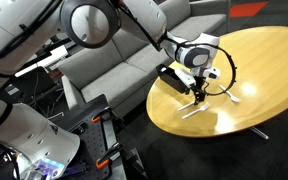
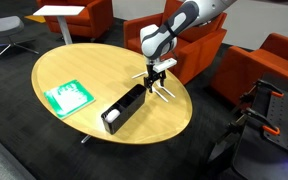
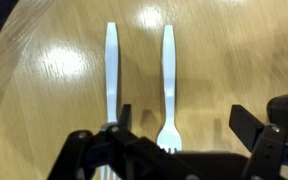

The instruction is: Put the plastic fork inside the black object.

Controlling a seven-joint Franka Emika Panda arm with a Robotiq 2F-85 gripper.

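Observation:
The plastic fork (image 3: 167, 85) is thin and white and lies on the round wooden table (image 3: 54, 90); its tines point toward my gripper. My gripper (image 3: 183, 116) is open and empty, low over the table, with the fork's tine end between its fingers. In both exterior views the gripper (image 1: 197, 92) (image 2: 151, 82) hangs just beside the black object (image 1: 173, 79) (image 2: 124, 108), a narrow low-walled box. The box's edge is at the right of the wrist view.
A similar white utensil (image 3: 111, 70) lies parallel to the fork; its near end is hidden under my gripper. A flat green rectangle (image 2: 67, 97) lies on the table beyond the box. A grey sofa (image 1: 114, 60) and orange armchairs (image 2: 274, 65) surround the table.

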